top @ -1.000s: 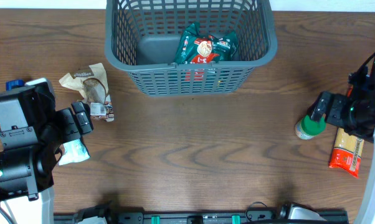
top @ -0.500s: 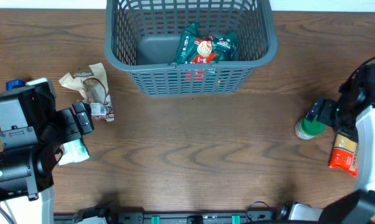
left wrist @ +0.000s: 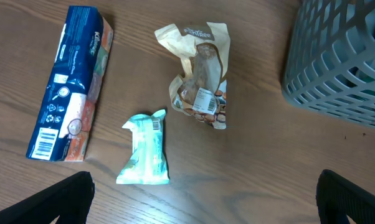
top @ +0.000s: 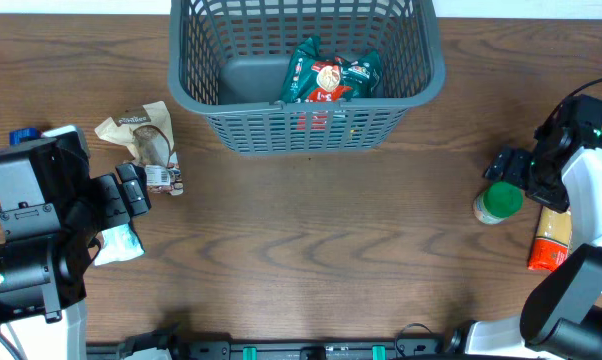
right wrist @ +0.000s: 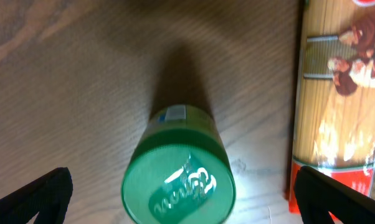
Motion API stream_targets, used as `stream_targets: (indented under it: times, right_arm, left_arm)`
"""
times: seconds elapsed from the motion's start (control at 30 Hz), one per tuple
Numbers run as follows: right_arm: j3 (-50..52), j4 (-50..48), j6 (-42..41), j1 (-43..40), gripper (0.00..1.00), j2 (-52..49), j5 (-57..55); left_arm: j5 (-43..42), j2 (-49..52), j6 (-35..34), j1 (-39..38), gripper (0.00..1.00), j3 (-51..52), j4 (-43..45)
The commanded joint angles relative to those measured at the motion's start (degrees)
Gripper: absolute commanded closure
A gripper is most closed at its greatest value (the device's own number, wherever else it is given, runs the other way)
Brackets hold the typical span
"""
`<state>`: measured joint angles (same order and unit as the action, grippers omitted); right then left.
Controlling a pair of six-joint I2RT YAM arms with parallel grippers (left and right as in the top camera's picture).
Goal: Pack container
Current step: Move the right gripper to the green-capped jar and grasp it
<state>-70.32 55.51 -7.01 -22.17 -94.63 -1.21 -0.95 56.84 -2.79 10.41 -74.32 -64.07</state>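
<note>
Container [top: 251, 128] overhead: at the far edge of the bench [top: 311, 240], packets [top: 326, 75] inside; probably stiff, light plastic, best held by the thick rim. Left wrist: left gripper [left wrist: 206, 202] jaws wide, empty, over a wrapper [left wrist: 145, 149]. Right wrist: right gripper [right wrist: 181, 200] jaws wide, a green-lidded jar [right wrist: 175, 158] between them, ungripped.

A large dark grey slotted plastic basket [top: 306, 130] sits at the far edge of the brown wooden table [top: 311, 250], green-and-red snack packets [top: 329, 78] inside. Left lie a crumpled beige paper packet [top: 141, 140] and a small teal pouch [top: 118, 243]; right, a green-lidded jar [top: 498, 202] near a red-and-yellow pasta pack [top: 549, 248]
</note>
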Motion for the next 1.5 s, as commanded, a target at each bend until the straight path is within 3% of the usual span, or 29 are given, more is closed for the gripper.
stream_targets:
  times: [0.0,0.2,1.47]
  right_arm:
    - [0.1,-0.5,-0.3,-0.2,0.01,-2.0,0.2]
    - [0.3,0.4,-6.3,-0.2,0.01,-4.0,0.2]
    - [11.6,-11.7,-6.7,-0.1,0.01,-6.8,0.2]
  left_arm:
    - [-0.1,-0.2,0.3,0.3,0.01,-0.4,0.0]
    - [-0.1,-0.2,0.3,0.3,0.01,-0.4,-0.1]
    - [-0.1,-0.2,0.3,0.3,0.01,-0.4,-0.5]
